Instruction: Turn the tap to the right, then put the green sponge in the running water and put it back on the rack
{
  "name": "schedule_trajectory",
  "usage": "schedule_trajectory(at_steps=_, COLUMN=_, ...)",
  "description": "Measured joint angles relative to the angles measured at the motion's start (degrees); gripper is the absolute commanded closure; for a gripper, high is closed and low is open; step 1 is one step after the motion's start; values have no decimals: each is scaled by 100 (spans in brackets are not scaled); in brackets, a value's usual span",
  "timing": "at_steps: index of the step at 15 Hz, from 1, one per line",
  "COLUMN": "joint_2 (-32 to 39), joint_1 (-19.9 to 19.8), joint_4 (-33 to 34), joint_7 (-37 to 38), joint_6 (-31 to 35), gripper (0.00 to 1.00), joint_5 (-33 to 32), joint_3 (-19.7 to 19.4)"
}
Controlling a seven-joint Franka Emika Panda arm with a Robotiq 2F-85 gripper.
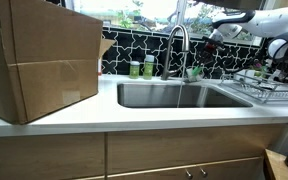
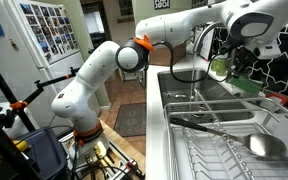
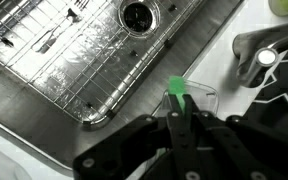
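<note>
The tap (image 1: 177, 45) is a tall steel gooseneck behind the sink; it also shows in an exterior view (image 2: 198, 45), and its base shows in the wrist view (image 3: 258, 56). My gripper (image 3: 176, 106) is shut on the green sponge (image 3: 176, 88), which sticks out thin between the fingertips. It hangs over the counter strip beside the sink, close to the tap base. In both exterior views the gripper (image 1: 197, 62) (image 2: 237, 75) holds the sponge (image 1: 194, 72) (image 2: 219, 68) right beside the tap. I can make out a water stream.
The steel sink (image 1: 209, 100) has a wire grid (image 3: 64, 60) and a drain (image 3: 139, 12). Two small green containers (image 1: 141, 68) stand behind it. A large cardboard box (image 1: 39, 60) fills one side of the counter. A dish rack (image 2: 224, 150) (image 1: 269, 85) holds utensils.
</note>
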Motion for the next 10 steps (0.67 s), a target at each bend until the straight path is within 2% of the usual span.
schedule_trajectory(at_steps=1, joint_2=9, joint_1=-51, joint_4=15, joint_7=10, joint_6=0, gripper=64, joint_5=-83, joint_3=142)
schedule_trajectory(at_steps=2, joint_2=11, joint_1=-98, joint_4=24, joint_7=23, joint_6=0, gripper=58, joint_5=-149, joint_3=259)
schedule_trajectory(at_steps=8, joint_2=19, joint_1=-338, joint_4=142, joint_7=109, joint_6=1, gripper=12, joint_5=-395, joint_3=742)
schedule_trajectory(at_steps=10, joint_2=35, joint_1=-407, joint_4=205, joint_7=153, joint_6=1, gripper=0, joint_5=-445, joint_3=838)
